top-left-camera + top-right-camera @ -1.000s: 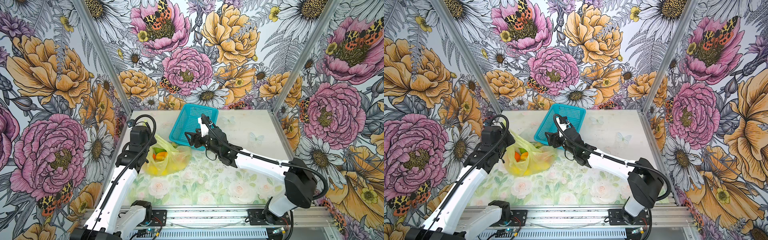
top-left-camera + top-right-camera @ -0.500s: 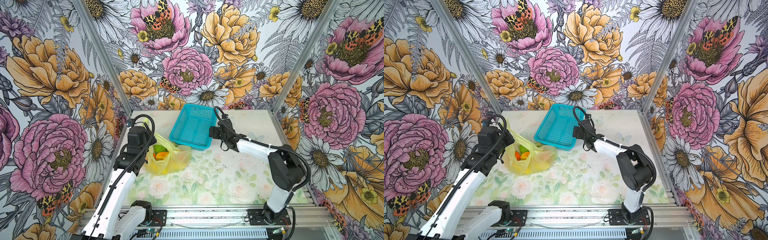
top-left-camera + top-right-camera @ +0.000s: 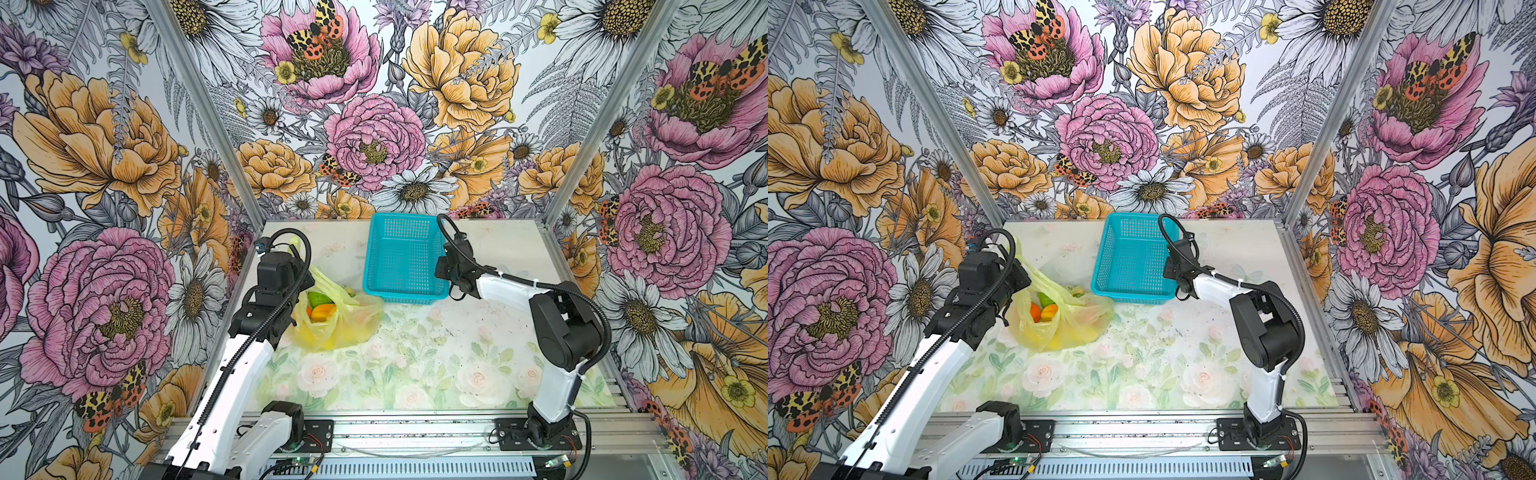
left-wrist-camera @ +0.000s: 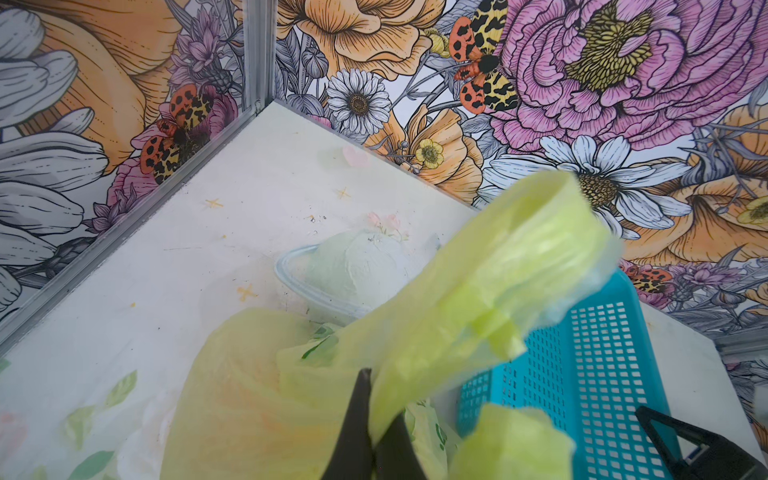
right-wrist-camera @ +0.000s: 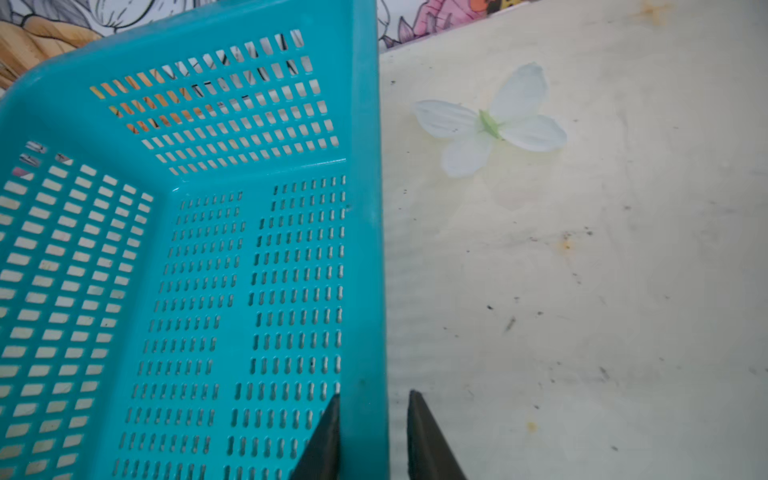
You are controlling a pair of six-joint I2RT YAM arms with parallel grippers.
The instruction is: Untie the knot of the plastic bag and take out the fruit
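Observation:
The yellow-green plastic bag [image 3: 345, 328] [image 3: 1077, 320] lies left of centre, its mouth open. Orange and green fruit [image 3: 321, 308] [image 3: 1043, 308] show inside. No knot shows; the handle strips hang loose. My left gripper [image 4: 380, 397] is shut on one handle strip [image 4: 478, 282] and holds it up at the bag's left side. A second handle loop [image 4: 507, 444] hangs close to the camera. My right gripper [image 5: 374, 395] [image 3: 442, 274] straddles the right wall of the turquoise basket [image 5: 365, 208]. Its inner finger lies against the rim, while the outer finger [image 5: 419, 432] stands a small gap off.
The turquoise basket [image 3: 405, 293] [image 3: 1133, 291] is empty and stands at the back centre, its near left corner beside the bag. A pale dome shape is printed on the table behind the bag. Patterned walls close three sides; a metal rail [image 3: 415, 432] runs along the front.
My right arm drew back from the basket's near left corner to its right wall. The basket's near end swung right. The left gripper kept its hold and shifted slightly.

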